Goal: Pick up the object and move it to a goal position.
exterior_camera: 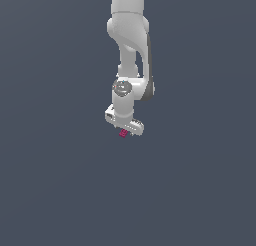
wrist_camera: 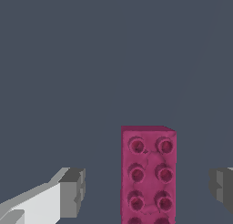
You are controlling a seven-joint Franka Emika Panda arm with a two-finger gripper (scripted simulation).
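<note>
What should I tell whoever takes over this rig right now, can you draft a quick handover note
End effector: open, fingers apart on either side of the pink block, not touching it in the wrist view.

Block: a studded magenta brick, lying between the fingers; in the exterior view it shows just below the end effector as a small pink spot.

Done: the arm is lined up over the block, straddling it.

Left: close on the block, lift it, carry it to the goal. No goal marker is visible in either view, so confirm where it is.
</note>
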